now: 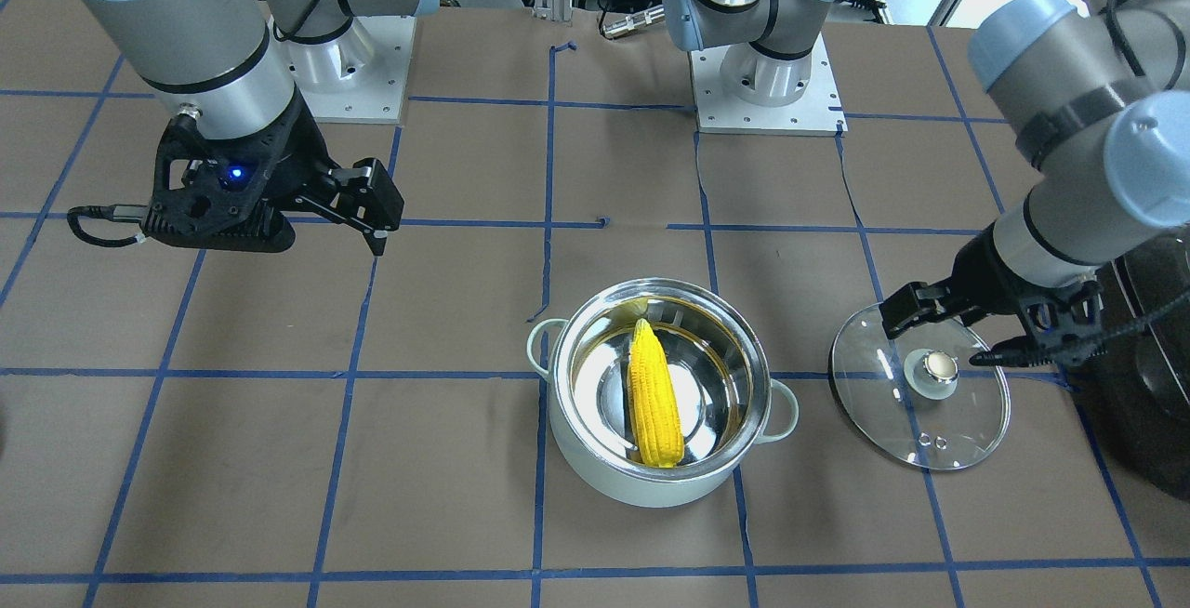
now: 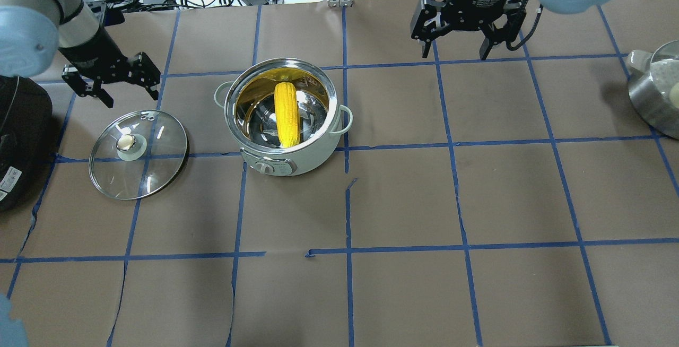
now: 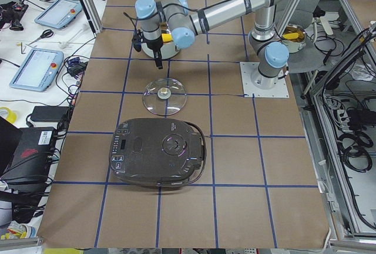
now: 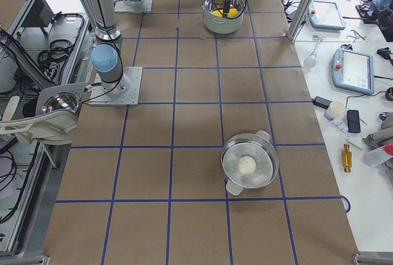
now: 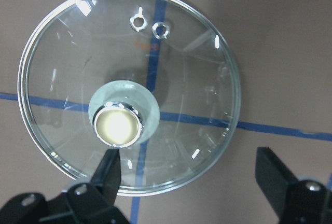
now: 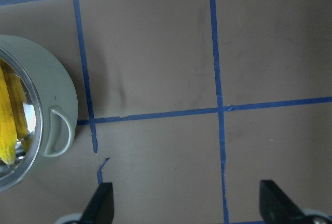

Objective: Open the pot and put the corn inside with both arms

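The mint-green pot [image 1: 665,487] stands open at mid-table, also in the overhead view [image 2: 297,158]. The yellow corn [image 1: 654,399] lies inside it, point towards the robot, and shows from overhead [image 2: 286,115]. The glass lid [image 1: 892,422] lies flat on the table beside the pot [image 2: 159,161], knob up. My left gripper [image 1: 939,338] is open and empty, high above the lid's robot-side edge [image 2: 131,98]; its wrist view shows the lid [image 5: 181,105] below the spread fingers. My right gripper [image 2: 454,54] is open and empty, raised to the pot's other side [image 1: 325,231].
A bulky black appliance [image 2: 16,140] sits beyond the lid at the table's left end [image 3: 158,151]. A steel pot with a pale object inside [image 4: 249,165] stands near the table's right end [image 2: 655,92]. Blue tape lines grid the brown table.
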`<action>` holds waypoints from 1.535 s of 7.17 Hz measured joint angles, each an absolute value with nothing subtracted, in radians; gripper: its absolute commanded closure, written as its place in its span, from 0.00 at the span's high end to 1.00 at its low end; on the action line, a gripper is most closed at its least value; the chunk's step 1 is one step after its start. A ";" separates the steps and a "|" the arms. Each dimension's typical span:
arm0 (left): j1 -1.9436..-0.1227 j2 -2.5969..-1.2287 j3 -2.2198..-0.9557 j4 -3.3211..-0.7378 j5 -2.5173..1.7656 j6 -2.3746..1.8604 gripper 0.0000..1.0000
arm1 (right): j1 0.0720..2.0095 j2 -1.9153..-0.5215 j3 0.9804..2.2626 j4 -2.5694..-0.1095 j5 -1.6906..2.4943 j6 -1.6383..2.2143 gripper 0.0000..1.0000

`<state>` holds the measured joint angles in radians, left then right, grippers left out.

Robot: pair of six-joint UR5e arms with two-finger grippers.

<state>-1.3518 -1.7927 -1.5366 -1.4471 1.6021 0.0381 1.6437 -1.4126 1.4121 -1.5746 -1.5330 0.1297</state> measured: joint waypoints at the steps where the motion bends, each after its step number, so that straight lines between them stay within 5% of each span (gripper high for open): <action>1: -1.430 -1.743 -1.490 -1.521 1.603 -0.037 0.93 | 1.638 -1.433 1.425 -1.551 -1.541 0.110 1.00; 4: -1.584 -1.623 -1.460 -1.559 1.595 -0.095 0.96 | 1.632 -1.471 1.445 -1.482 -1.552 0.096 1.00; 11: -1.588 -1.594 -1.471 -1.560 1.596 -0.044 1.00 | 1.600 -1.585 1.568 -1.478 -1.554 0.046 1.00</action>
